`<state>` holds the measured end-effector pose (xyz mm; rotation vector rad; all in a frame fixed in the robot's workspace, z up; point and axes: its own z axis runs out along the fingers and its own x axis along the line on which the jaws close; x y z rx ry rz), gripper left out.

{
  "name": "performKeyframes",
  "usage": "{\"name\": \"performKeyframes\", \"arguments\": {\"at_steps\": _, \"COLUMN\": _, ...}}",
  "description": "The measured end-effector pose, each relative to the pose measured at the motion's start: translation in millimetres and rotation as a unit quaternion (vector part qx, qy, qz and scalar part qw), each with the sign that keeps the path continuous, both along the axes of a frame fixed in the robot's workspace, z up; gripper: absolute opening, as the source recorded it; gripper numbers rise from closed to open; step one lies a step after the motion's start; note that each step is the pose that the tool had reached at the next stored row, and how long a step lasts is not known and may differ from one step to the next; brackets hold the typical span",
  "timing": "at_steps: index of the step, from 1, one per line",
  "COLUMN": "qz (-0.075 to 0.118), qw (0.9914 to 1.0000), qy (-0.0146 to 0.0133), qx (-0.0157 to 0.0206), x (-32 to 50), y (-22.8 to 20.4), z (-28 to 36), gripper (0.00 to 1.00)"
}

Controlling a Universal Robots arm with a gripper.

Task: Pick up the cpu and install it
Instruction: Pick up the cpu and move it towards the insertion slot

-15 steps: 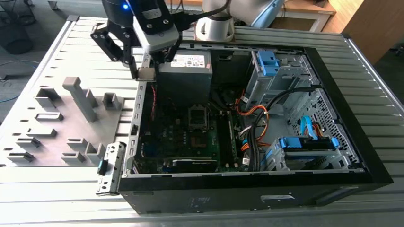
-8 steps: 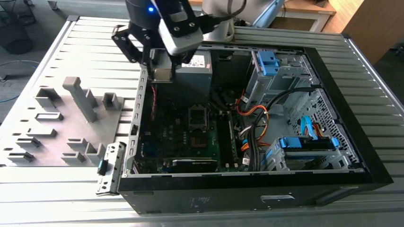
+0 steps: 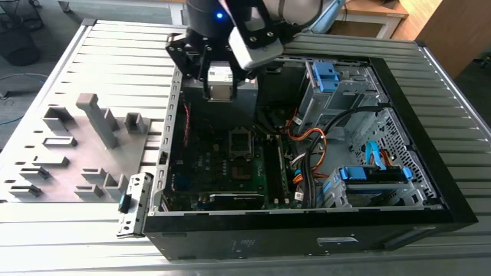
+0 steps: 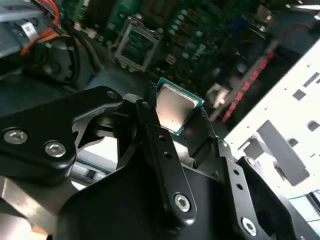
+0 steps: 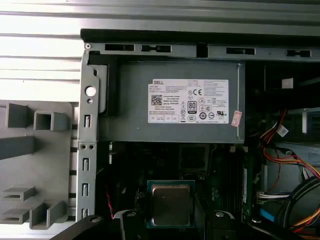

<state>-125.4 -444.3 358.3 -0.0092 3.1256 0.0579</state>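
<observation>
Gripper (image 3: pixel 219 86) hangs over the far end of the open computer case (image 3: pixel 307 221) in the exterior view, above the motherboard (image 3: pixel 230 167), and something pale grey sits at its tip. Nearer the camera than the tip, the black cpu socket (image 3: pixel 240 141) lies on the board, well apart from the gripper. On the exterior view's left, just beside the case, a grey fixture plate (image 3: pixel 77 149) with upright blocks lies on the slatted metal table (image 3: pixel 115 52). On the exterior view's right, inside the case, are blue drive brackets (image 3: pixel 326 77) and orange cables (image 3: pixel 318 144).

In the second wrist view the cpu (image 4: pixel 175 111) is clenched between the black fingers (image 4: pixel 165 150), gripped by its edges, with its silvery face and green rim showing. It is in the air and touches nothing else. Beyond it the socket frame stands out on the green board, apart from the chip.

In the first wrist view the cpu sits square between the fingertips, its metal face toward the camera, over the dark board. The grey power supply (image 5: pixel 175 100) with its white label fills the far end of the case, and the fixture blocks lie outside the case wall.
</observation>
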Motion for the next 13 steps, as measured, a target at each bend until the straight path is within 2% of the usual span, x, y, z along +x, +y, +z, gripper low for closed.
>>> {"name": "performKeyframes", "arguments": {"at_steps": 9, "qz": 0.0, "qw": 1.0, "qy": 0.0013, "qx": 0.0, "x": 40.2, "y": 0.0, "z": -1.9, "gripper": 0.47}}
{"name": "performKeyframes", "arguments": {"at_steps": 13, "qz": 0.0, "qw": 1.0, "qy": 0.0015, "qx": 0.0001, "x": 45.8, "y": 0.0, "z": -4.5, "gripper": 0.47}}
